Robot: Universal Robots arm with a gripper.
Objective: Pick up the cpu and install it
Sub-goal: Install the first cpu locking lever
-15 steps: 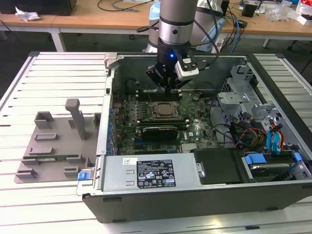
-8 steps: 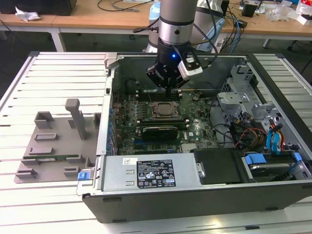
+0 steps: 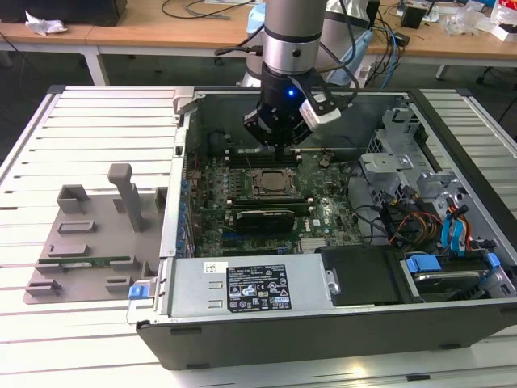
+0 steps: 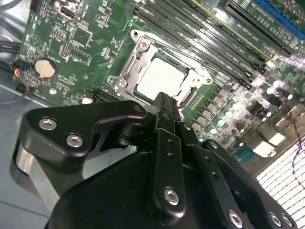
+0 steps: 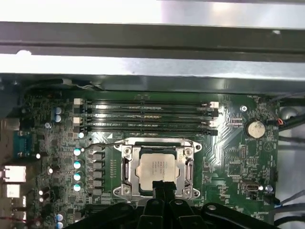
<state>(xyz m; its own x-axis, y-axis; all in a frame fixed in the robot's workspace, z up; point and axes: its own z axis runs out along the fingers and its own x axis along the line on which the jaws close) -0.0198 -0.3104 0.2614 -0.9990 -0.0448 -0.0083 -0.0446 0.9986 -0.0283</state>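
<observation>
**Exterior view, from its left to its right.** A grey plastic fixture (image 3: pixel 85 242) with an upright post (image 3: pixel 123 194) lies on the white slatted table (image 3: pixel 40 145). Beside it stands an open computer case (image 3: pixel 323 343), and a silver power supply box (image 3: pixel 242 287) runs along its near wall. The green circuit board (image 3: pixel 323 214) covers the floor of the case. The cpu (image 3: pixel 271 183) lies flat near the middle of the board, inside its metal socket frame (image 3: pixel 252 186). The arm (image 3: pixel 291 40) reaches down into the case, and its gripper (image 3: pixel 279 152) hangs over the far edge of the socket. Further right are a metal drive cage (image 3: pixel 396 162), loose cables (image 3: pixel 404 226) and a blue clip (image 3: pixel 422 263).

**Wrist views.** In both wrist views the cpu (image 4: pixel 159 78) (image 5: pixel 157 167) shows its pale silver top, seated within the socket frame (image 4: pixel 126 71) (image 5: pixel 126 167). The black gripper (image 4: pixel 166 101) (image 5: pixel 161 183) has its jaws drawn together with nothing between them. The tips lie over one edge of the cpu; whether they touch it cannot be told. In the first wrist view, four long memory slots (image 5: pixel 147 117) run parallel just beyond the socket, and a round coin battery (image 5: pixel 256 128) sits on the board well apart from the cpu. The battery (image 4: pixel 44 69) also appears in the second wrist view.
</observation>
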